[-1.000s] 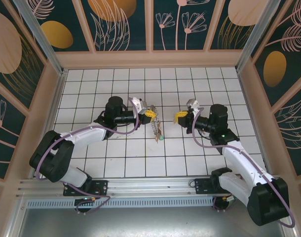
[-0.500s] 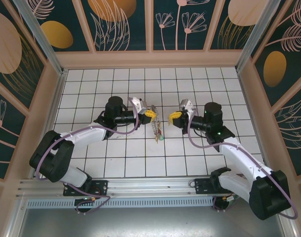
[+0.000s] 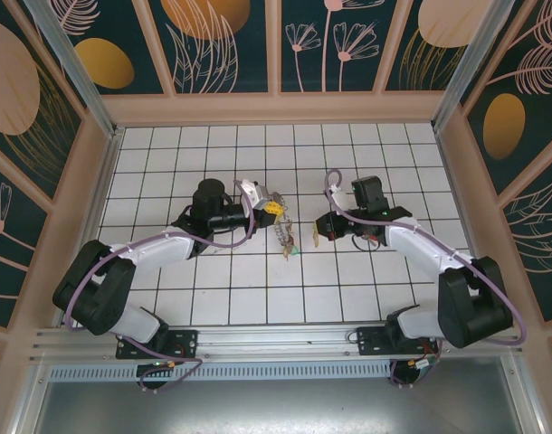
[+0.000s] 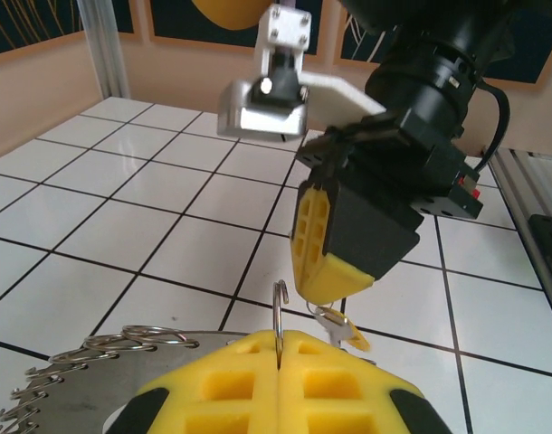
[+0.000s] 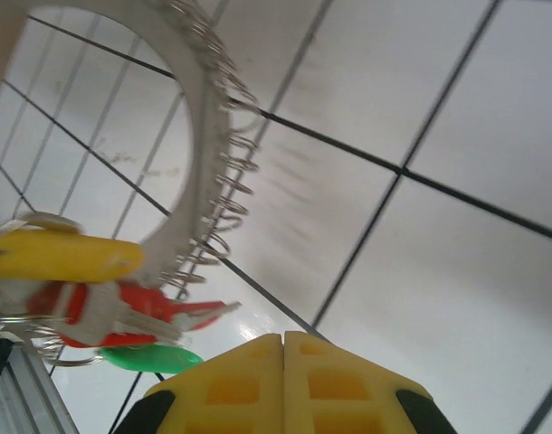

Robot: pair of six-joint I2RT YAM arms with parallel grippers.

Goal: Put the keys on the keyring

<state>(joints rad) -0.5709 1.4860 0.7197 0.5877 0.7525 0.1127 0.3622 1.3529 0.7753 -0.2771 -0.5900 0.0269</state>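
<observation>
Left arm & right arm had white links, black joint housings, purple cables looped alongside. Left claw & right claw were black-bodied w/ yellow fingers, square waffle recesses moulded in. Silver cam block sat on a white bracket.

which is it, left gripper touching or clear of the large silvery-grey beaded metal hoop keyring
Touching. Left wrist view: the left gripper is shut on the keyring, a wire loop of its rim sticking up from the seam between the yellow pads.
</observation>
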